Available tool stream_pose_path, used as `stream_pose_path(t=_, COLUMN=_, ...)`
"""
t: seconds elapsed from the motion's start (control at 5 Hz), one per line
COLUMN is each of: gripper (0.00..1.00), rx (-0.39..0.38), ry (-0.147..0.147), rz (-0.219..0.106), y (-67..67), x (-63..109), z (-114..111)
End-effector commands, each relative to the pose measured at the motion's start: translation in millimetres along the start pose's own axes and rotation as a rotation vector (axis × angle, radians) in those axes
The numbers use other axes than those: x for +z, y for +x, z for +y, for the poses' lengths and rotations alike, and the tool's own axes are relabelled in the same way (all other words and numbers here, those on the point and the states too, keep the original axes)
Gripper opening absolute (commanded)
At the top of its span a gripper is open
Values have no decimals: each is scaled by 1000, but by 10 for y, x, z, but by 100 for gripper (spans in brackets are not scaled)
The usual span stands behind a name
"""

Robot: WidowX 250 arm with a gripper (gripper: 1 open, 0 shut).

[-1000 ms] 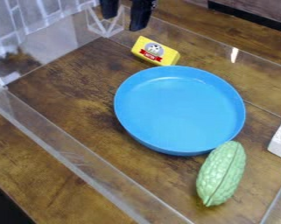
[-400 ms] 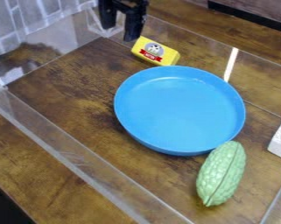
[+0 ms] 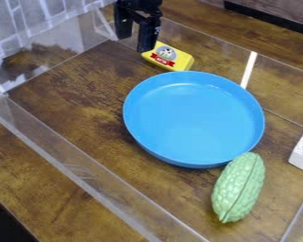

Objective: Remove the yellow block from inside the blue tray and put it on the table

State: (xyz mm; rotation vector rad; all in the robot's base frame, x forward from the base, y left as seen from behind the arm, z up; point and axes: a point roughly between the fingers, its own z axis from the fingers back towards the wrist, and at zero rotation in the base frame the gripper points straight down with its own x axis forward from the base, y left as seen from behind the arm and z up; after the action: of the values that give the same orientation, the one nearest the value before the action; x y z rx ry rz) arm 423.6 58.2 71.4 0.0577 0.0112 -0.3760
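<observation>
The yellow block (image 3: pixel 169 58), with a cartoon picture on top, lies on the dark wood table (image 3: pixel 78 95) just beyond the far-left rim of the blue tray (image 3: pixel 192 123). Nothing is inside the tray. My gripper (image 3: pixel 133 43) hangs pointing down at the top of the view, just left of the block. Its two dark fingers (image 3: pixel 147 40) stand open and hold nothing. I cannot tell whether the nearer finger touches the block.
A bumpy green gourd (image 3: pixel 238 186) lies by the tray's near-right rim. A white object (image 3: pixel 302 149) sits at the right edge. Clear plastic walls (image 3: pixel 65 156) run along the table's left and front sides.
My gripper has come down and slightly right, ending closer to the yellow block. It stayed open. The block, tray and gourd have not moved.
</observation>
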Motion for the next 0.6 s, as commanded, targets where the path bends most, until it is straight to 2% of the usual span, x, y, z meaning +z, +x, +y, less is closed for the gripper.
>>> stream_pose_path(t=0.0, gripper=100, rx=-51, ry=23, rz=-37, y=35, x=79, z=-35)
stream_pose_path(t=0.2, gripper=100, rx=-37, ry=24, rz=-35, y=90, x=-6, z=-120)
stream_pose_path(t=0.4, gripper=100, rx=-102, ry=31, rz=-35, y=47, x=56, z=-27)
